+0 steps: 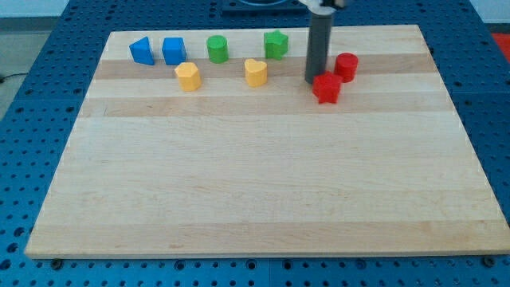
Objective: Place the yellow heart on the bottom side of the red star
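Note:
The yellow heart (255, 72) lies near the view's top, left of centre-right. The red star (326, 88) lies to its right and slightly lower. My tip (311, 80) stands just at the red star's upper left edge, touching or nearly touching it, well to the right of the yellow heart. The rod rises straight up from there to the view's top.
A red cylinder (346, 65) sits just up and right of the red star. A green star-like block (276, 44) and a green cylinder (217, 49) lie along the top. A yellow hexagon-like block (187, 76), a blue cube (173, 50) and a blue wedge (143, 50) lie at upper left.

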Available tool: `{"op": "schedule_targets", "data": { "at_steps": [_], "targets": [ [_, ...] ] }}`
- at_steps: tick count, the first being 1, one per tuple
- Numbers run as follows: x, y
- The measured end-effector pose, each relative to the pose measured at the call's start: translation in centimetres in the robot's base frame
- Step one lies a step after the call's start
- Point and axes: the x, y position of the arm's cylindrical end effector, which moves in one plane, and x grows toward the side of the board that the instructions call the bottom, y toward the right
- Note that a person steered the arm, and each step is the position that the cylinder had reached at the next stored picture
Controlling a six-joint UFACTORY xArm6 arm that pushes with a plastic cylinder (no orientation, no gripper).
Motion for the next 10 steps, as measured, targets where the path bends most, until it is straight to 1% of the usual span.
{"op": "schedule_targets", "data": {
  "at_steps": [1,2,3,4,5,6,7,9,10],
  "targets": [
    [3.1,0.4],
    [2.1,-0.5],
    [2.1,-2.1],
    [-2.2,-0.5],
    [-7.0,-1.8],
    [-8.5,-7.0],
    [-3.6,-11.8],
    [1.7,-11.8],
    [-0.1,-15.5]
  ]
}}
